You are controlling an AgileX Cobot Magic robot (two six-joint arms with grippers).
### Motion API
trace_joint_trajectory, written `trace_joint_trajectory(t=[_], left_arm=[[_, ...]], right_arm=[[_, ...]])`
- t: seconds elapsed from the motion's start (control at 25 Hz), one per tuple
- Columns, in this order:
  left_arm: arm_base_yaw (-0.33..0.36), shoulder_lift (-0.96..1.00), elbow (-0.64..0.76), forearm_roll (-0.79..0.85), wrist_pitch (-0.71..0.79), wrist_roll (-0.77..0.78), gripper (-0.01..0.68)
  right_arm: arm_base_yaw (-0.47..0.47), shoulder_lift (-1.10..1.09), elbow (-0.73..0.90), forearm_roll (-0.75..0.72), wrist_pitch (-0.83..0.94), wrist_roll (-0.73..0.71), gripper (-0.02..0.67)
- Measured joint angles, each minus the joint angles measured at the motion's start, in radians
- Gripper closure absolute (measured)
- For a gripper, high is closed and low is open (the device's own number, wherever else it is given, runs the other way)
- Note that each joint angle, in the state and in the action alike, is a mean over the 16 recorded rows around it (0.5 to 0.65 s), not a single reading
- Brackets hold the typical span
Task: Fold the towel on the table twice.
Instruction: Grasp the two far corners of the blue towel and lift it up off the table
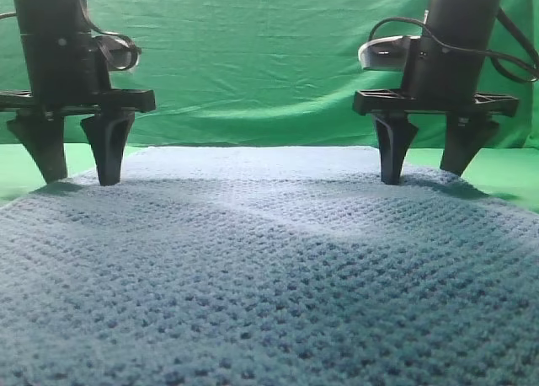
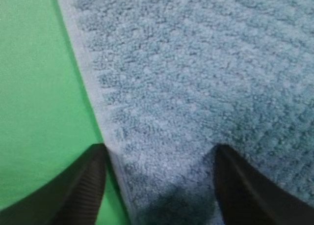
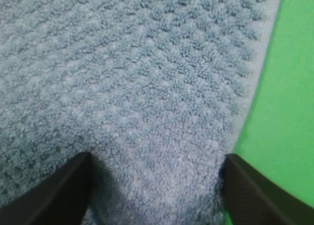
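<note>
Both black grippers, left gripper (image 1: 76, 182) and right gripper (image 1: 425, 178), stood spread astride the far corners of the blue-grey waffle-knit towel (image 1: 269, 268). The first fold looked about to start; next they needed to pinch shut.

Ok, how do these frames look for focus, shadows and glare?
Exterior high view: towel sharp mid-frame, softer nearest the lens, unevenly lit with a brighter band. Left wrist view: soft throughout, dark shadow between the fingers. Right wrist view: weave crisper. No glare anywhere.

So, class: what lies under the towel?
The green table shows beside the towel at its side edges, so the towel lies on it. Whatever else might sit beneath is covered and cannot be seen.
</note>
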Motion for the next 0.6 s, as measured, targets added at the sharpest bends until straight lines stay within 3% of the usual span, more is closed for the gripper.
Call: trace_joint_trajectory(t=[0.36, 0.6], left_arm=[[-0.009, 0.020, -0.038, -0.055, 0.038, -0.002, 0.608], [-0.015, 0.022, -0.119, -0.037, 0.109, -0.019, 0.673]], right_arm=[[0.006, 0.009, -0.014, 0.024, 0.011, 0.001, 0.541], [0.009, -0.014, -0.057, 0.022, 0.043, 0.002, 0.642]])
